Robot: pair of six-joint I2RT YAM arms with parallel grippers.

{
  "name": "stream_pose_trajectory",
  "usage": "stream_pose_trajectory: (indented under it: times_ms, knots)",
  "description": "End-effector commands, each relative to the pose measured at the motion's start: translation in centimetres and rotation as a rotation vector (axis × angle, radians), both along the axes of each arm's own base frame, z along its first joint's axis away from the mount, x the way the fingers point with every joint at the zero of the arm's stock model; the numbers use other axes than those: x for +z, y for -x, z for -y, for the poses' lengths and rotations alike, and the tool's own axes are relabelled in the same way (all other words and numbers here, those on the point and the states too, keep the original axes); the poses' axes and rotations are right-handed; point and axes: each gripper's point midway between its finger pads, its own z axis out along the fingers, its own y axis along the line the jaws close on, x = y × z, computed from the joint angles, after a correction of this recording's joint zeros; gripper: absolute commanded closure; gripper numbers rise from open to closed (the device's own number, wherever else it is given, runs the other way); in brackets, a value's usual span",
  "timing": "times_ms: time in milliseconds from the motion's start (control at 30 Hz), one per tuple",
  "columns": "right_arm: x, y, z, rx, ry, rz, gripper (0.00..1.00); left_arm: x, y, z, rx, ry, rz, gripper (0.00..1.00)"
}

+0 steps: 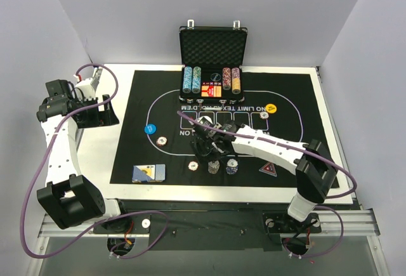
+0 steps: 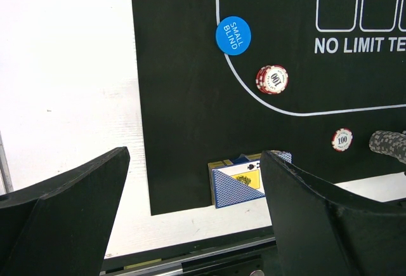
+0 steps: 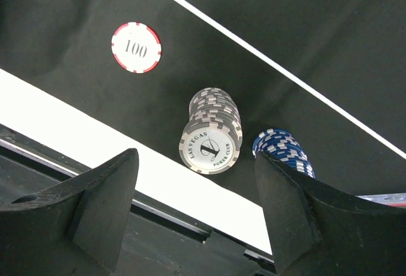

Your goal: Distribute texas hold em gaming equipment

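My right gripper point(image 1: 210, 144) hangs open and empty over the mat's near middle. In the right wrist view it point(image 3: 196, 162) is above a grey chip stack point(image 3: 211, 133), with a blue chip stack point(image 3: 282, 150) by its right finger and a single red-white 100 chip point(image 3: 136, 47) further off. My left gripper point(image 1: 101, 114) is open and empty, raised beside the mat's left edge. Between its fingers point(image 2: 298, 212) I see the blue-backed card deck point(image 2: 244, 177), the blue small-blind disc point(image 2: 233, 35) and a red-white chip pile point(image 2: 272, 79). A yellow disc point(image 1: 271, 108) and the black-red triangular marker point(image 1: 269, 169) lie on the right.
The black mat point(image 1: 292, 92) with white lettering covers the white table point(image 1: 120, 79). The open black case point(image 1: 212, 51) with chip columns stands at the mat's far edge. The metal rail point(image 1: 209, 216) runs along the near edge. The right arm point(image 1: 266, 146) reaches across the mat's near right.
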Motion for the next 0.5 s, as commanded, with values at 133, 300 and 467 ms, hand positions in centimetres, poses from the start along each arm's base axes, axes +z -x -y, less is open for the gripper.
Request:
stream_pose_trajectory:
  times_ms: [133,300,467]
  knots:
    - [-1.4,0.4,1.0,0.042,0.104,-0.019,0.31,1.8,-0.4,-0.2,-0.002,-0.013,0.05,0.04]
    - [-2.5,0.1,1.2,0.037,0.129,-0.017,0.32,1.9,-0.4,-0.2,-0.001,-0.013,0.052,0.04]
    - [-3.2,0.0,1.0,0.032,0.127,-0.025,0.36,2.1,-0.4,-0.3,-0.002,-0.018,0.057,0.04]
